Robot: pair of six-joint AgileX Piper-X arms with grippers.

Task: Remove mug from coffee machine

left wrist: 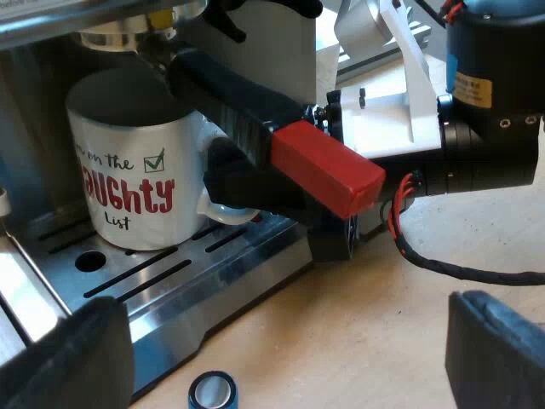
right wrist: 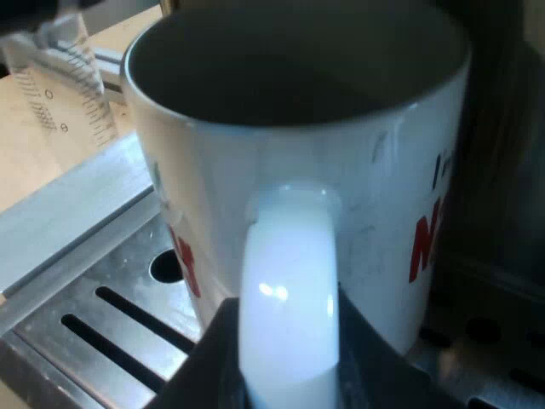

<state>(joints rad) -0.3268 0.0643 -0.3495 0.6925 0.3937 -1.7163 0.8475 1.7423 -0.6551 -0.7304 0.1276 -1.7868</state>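
A white mug (left wrist: 140, 183) with red and black lettering stands on the machine's slotted drip tray (left wrist: 183, 285), under the metal holder. The holder's dark handle with its red end (left wrist: 324, 166) sticks out from the machine's front, above the mug's handle. My right gripper (left wrist: 228, 181) reaches in beneath that red end to the mug's handle. Seen from the right wrist, the white mug handle (right wrist: 288, 281) sits between my right gripper's (right wrist: 285, 371) black fingers, which press on both its sides. My left gripper (left wrist: 285, 358) hangs open over the table before the tray, holding nothing.
A small blue cylinder stands on the wooden table by the tray's edge. A measuring glass (right wrist: 72, 85) stands on the table beyond the tray's rim (right wrist: 60, 230). The right arm's black body (left wrist: 485, 128) is near the machine's corner.
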